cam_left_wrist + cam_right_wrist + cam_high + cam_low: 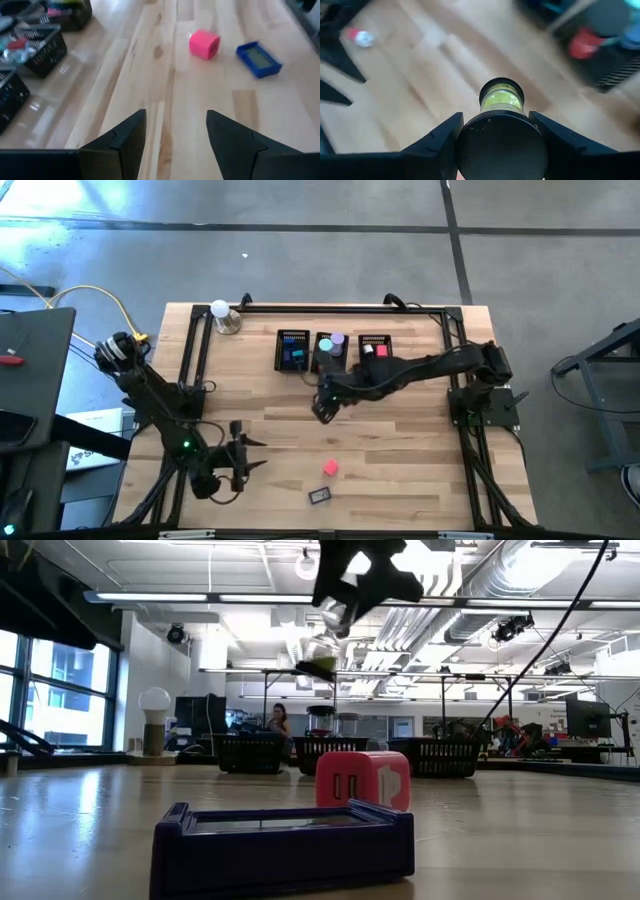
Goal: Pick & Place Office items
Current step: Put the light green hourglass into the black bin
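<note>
We are carrying the black-ended sand timer [501,130] clamped in the right gripper [322,408] fingers toward the mesh bins [293,351], keeping it level; left gripper [175,145] fingers apart.

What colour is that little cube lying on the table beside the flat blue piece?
Pink. The cube shows best in the left wrist view, lying next to the blue piece.

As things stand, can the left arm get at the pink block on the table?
Probably yes. The left gripper is open and empty, and in its wrist view bare table lies between it and the pink block. The blue piece sits beside the block, not in front. The right gripper, holding a black-ended sand timer, is near the bins.
</note>
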Tool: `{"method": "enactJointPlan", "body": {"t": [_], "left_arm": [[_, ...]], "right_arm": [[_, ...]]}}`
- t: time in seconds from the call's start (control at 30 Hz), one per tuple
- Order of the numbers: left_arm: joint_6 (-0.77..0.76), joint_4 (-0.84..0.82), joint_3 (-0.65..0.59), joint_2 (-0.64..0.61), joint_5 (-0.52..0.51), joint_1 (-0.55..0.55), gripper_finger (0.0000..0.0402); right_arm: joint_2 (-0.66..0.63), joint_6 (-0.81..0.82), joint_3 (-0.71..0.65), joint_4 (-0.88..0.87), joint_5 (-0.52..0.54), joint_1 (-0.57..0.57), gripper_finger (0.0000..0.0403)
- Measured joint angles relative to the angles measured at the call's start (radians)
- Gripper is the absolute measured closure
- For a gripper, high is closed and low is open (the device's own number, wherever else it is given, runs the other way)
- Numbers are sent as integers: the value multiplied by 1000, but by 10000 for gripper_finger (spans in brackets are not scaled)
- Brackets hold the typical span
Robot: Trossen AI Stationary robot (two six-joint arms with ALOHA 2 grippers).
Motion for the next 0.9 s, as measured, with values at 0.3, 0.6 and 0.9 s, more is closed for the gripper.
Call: {"method": "enactJointPlan", "body": {"t": [0.3, 0.6, 0.9], "left_arm": [[25, -27, -1, -5, 168, 135, 204], [68, -65, -1, -5, 249, 213, 204], [68, -79, -1, -5, 260, 246, 204]], "right_arm": [[4, -83, 1, -55, -37, -141, 209], [4, -162, 0, -105, -98, -261, 209], [5, -209, 0, -139, -90, -286, 209]]}}
